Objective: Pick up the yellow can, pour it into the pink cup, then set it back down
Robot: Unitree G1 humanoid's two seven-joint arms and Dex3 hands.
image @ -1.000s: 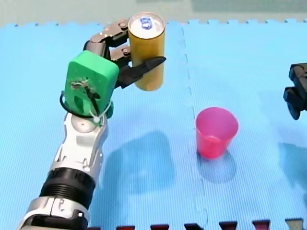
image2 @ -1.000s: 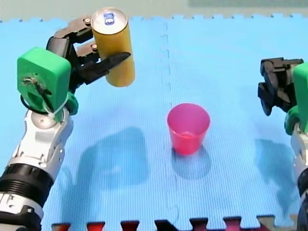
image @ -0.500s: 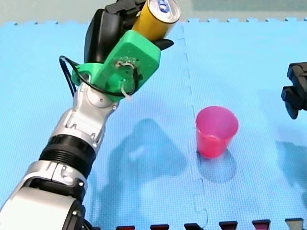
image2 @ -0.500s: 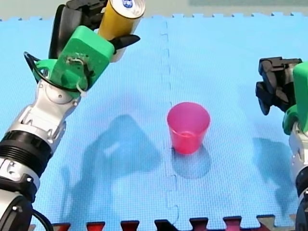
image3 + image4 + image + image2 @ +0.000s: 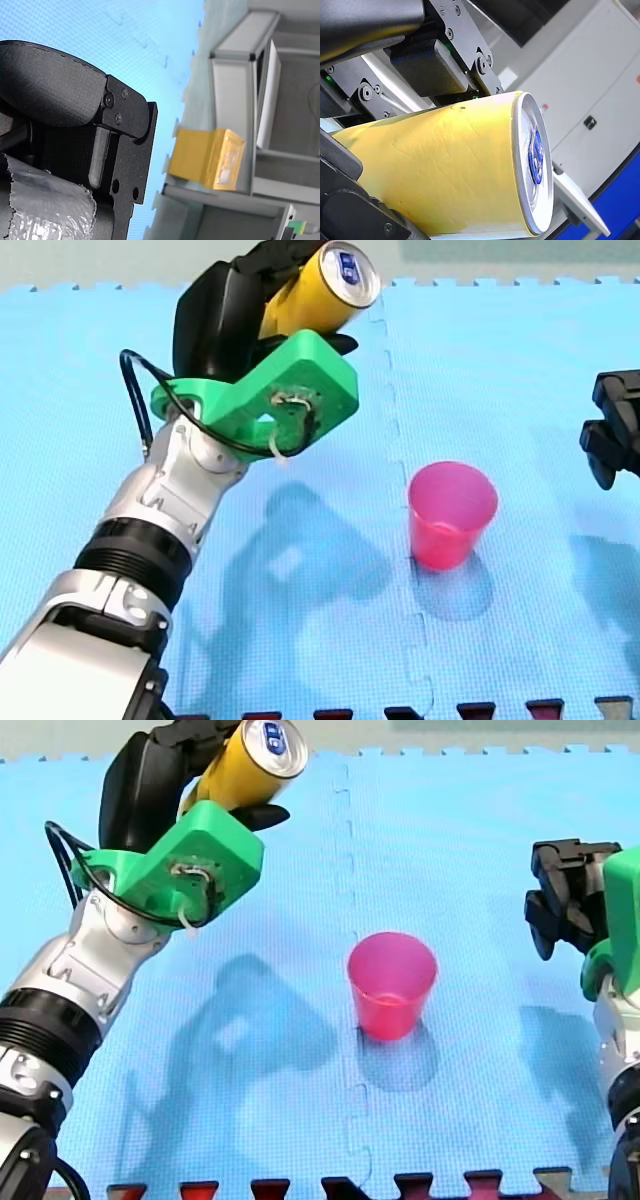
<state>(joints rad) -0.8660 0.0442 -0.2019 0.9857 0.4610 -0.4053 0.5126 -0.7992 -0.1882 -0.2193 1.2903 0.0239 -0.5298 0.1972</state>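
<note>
Yellow can [image 5: 318,290] tilted in left hand [image 5: 232,315]

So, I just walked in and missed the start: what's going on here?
The robot's left hand holds the yellow can raised above the blue foam mat, tipped with its top toward the right. The pink cup stands upright on the mat, to the can's right, not yet under it. The right hand is at the mat's right side, holding nothing.

yellow can [image 5: 240,775]: smooth metal, shiny silver lid. pink cup [image 5: 391,982], 5 o'clock from it: glossy see-through plastic. mat [image 5: 480,840]: matt grainy foam.
</note>
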